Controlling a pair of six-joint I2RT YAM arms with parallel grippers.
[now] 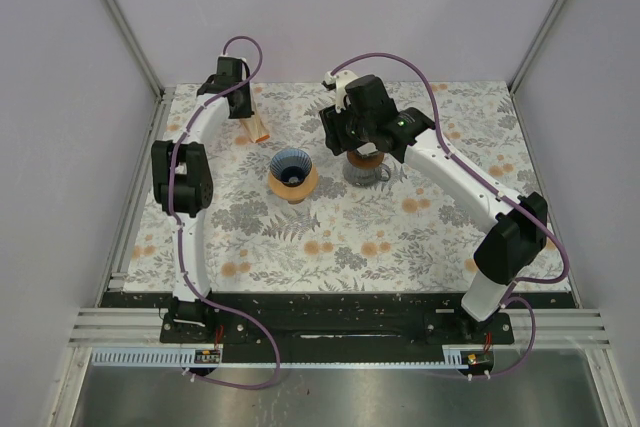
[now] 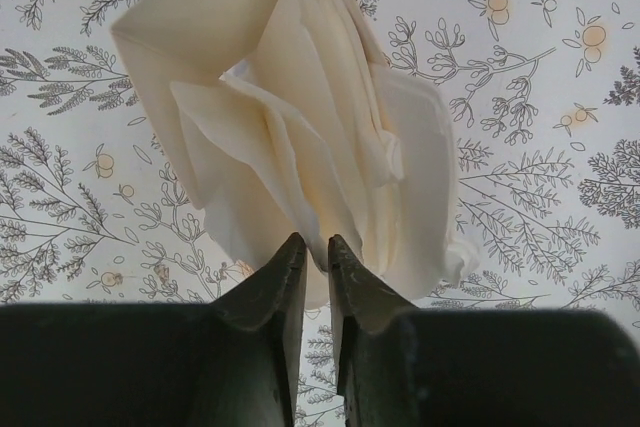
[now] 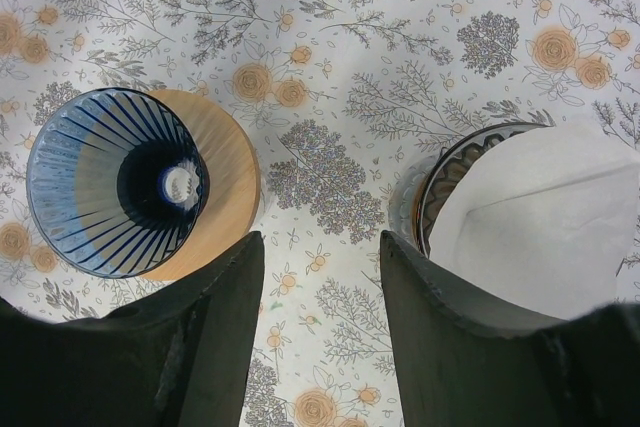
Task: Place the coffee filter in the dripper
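- Table cover (image 3: 330, 177): white, printed with grey ferns and leaves and pale orange blossoms.
- Folded filters (image 2: 300, 117), just ahead of the left gripper (image 2: 315, 247): plain cream.
- Dripper (image 3: 110, 182), beyond the left finger of the right gripper (image 3: 320, 239): deep blue with fine pale ribs, on a tan wooden base (image 3: 228, 187).
- Vessel (image 3: 450, 172), beyond its right finger: dark striped rim, with white paper (image 3: 540, 227) inside.
- Fingers (image 3: 200, 347) of both grippers: matt black.

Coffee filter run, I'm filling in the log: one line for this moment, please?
left gripper: shut on coffee filter | right gripper: open, holding nothing | blue dripper: empty
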